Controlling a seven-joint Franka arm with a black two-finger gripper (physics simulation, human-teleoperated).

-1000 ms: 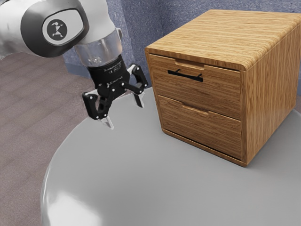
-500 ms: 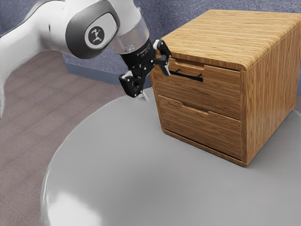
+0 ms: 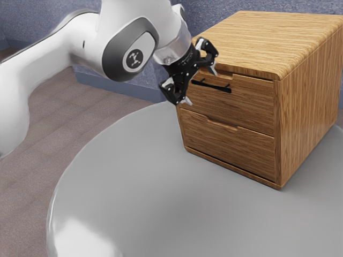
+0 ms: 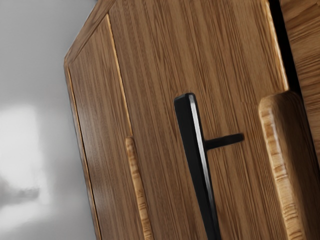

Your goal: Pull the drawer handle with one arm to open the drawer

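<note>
The pincer (image 3: 196, 75) gapes wide, empty, by the drawer handle (image 3: 217, 87). Best straddle it squarely before closing.

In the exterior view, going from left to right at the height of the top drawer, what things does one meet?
arm → gripper → handle → cabinet's side

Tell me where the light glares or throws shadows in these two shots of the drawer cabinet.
Exterior view: pale sheen on the grey table at its near edge, thin dark shadow under the cabinet. Wrist view: washed-out bright patch on the table, thin highlight down the black handle.
</note>
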